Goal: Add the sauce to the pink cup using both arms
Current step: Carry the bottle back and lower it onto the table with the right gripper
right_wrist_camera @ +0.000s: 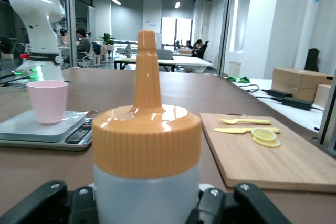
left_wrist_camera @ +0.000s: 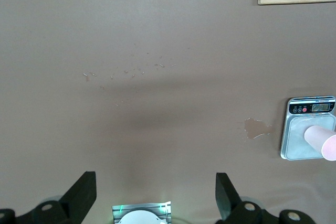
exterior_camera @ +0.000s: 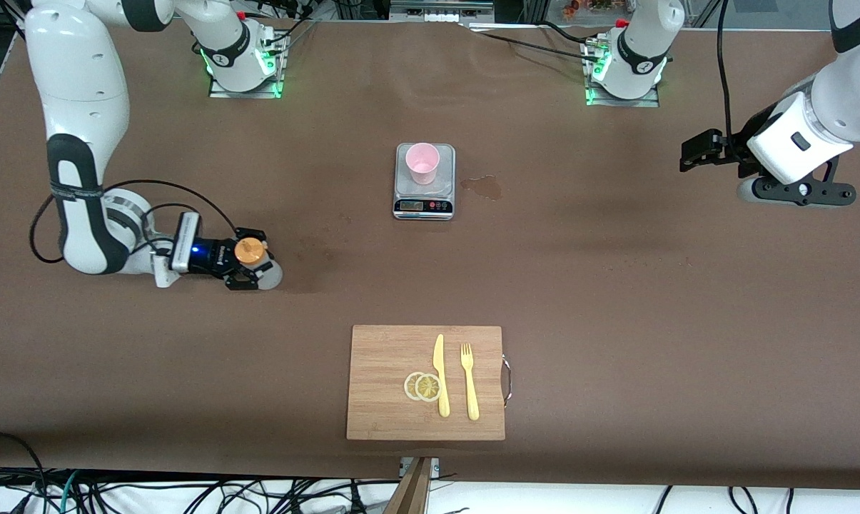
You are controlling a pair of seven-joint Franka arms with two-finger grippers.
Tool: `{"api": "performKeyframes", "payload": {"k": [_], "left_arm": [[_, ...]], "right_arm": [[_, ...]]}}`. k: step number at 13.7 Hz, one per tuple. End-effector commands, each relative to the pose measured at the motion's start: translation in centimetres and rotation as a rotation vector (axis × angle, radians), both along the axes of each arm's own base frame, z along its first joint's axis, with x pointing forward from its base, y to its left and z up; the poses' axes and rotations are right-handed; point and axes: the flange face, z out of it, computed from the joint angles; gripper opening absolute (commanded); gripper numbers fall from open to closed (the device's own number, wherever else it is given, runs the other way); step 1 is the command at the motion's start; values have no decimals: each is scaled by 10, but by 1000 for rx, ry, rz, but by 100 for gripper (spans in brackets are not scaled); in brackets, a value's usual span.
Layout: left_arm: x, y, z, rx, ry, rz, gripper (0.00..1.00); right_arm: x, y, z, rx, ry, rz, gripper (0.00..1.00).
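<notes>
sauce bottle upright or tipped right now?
Upright. In the right wrist view the sauce bottle stands with its orange nozzle pointing straight up, clamped in the right gripper at the right arm's end of the table.

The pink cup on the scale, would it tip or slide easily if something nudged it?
Probably yes. The pink cup looks thin, empty plastic, so likely very light. It tapers to a narrow base on the smooth scale, so a nudge near the rim could tip or slide it.

We've got two glossy white arms (exterior_camera: 80, 78) with dark grey joint bands, black grippers, looping black cables, green-lit bases (exterior_camera: 244, 68).
</notes>
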Motion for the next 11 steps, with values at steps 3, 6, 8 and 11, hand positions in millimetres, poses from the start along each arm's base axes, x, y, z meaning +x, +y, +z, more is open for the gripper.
{"api": "performKeyframes", "payload": {"k": [3, 6, 8, 11], "left_arm": [[3, -1, 1, -11, 1, -18, 100], [4, -3, -2, -13, 7, -23, 100], [6, -8, -6, -9, 10, -29, 100], [7, -7, -5, -7, 3, -28, 100]], "right_arm": [[-1, 13, -19, 23, -10, -21, 13], [-1, 10, -17, 33, -13, -19, 81], [-2, 3, -16, 44, -11, -15, 100], [-10, -33, -20, 8, 6, 9, 100]]}}
